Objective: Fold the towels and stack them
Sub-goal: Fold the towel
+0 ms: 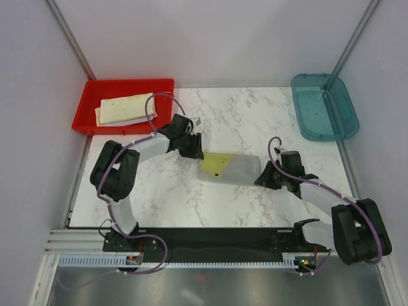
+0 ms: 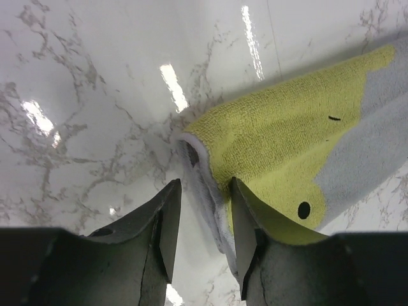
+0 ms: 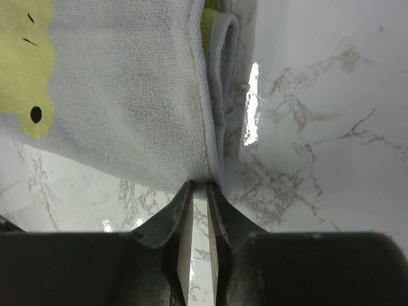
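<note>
1. My right gripper [image 3: 199, 186] is pressed together on the hem at the right end of the grey towel [image 3: 121, 95]. The edge of the cloth is pinched between the fingertips, low over the tabletop [image 1: 242, 121].
2. My left gripper [image 2: 205, 185] is spread at the towel's other end. The white-edged folded corner runs into the gap between the fingers, and the right-hand finger lies over the cloth. I cannot tell whether either finger presses on it.
3. The towel lies folded into a long strip near the middle of the tabletop, stretched between the two grippers. Its left end is yellow and its right end is grey.
4. At the right end the layers do not line up. A rolled loop of cloth sits just beside the pinched hem, with yellow showing inside the fold. At the left end the layers gape a little at the corner.
5. Bare marble lies open beyond the towel and also on the near side, toward the arm bases. A red bin [image 1: 89, 105] at the far left corner holds a folded cream towel [image 1: 124, 108]. A teal bin [image 1: 322, 108] sits at the far right corner. Both are well apart from the grey towel.
6. The yellow patch [image 2: 268, 140] carries a round black dot [image 2: 304, 210] and short black dashes.
</note>
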{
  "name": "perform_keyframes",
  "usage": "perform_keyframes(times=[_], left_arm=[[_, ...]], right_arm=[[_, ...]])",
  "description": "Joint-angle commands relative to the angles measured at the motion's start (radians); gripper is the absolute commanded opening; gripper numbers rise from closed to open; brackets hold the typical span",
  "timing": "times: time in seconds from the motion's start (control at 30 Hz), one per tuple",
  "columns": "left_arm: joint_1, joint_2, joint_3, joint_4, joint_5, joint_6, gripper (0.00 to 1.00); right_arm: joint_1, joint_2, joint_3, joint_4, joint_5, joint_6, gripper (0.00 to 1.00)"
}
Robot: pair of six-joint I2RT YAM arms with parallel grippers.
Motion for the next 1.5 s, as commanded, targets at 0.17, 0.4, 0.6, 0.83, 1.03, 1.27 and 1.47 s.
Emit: perform_keyframes(times=[0.17,0.4,0.6,0.83,1.03,1.27,1.47], left_arm=[[0.077,0.072,0.041,0.145,0.171,0.040,0.19],[0.087,0.092,0.041,0.157,0.205,0.041,0.04],[0.085,-0.014,0.073,-0.015,0.047,0.035,0.26],[0.045,-0.240,-0.063,-0.023,0.077,0.027,0.54],[0.045,-0.206,-0.205,0.090,0.283,-0.011,0.62],[0.039,-0.168,-0.266,0.197,0.290,-0.060,0.44],[0.010,-0.284,-0.232,0.144,0.211,-0.068,0.50]], right_arm=[[-0.003,-0.002,0.015,-0.012,0.031,-0.025,0.22],[-0.003,-0.007,0.011,-0.009,0.040,-0.026,0.22],[-0.005,-0.027,0.007,-0.003,0.014,-0.023,0.22],[-0.005,-0.063,-0.002,0.008,-0.020,-0.023,0.23],[-0.003,-0.087,0.008,0.003,-0.066,-0.023,0.27],[-0.005,-0.142,0.085,-0.007,-0.166,0.004,0.33],[-0.005,-0.130,0.097,-0.011,-0.184,-0.011,0.33]])
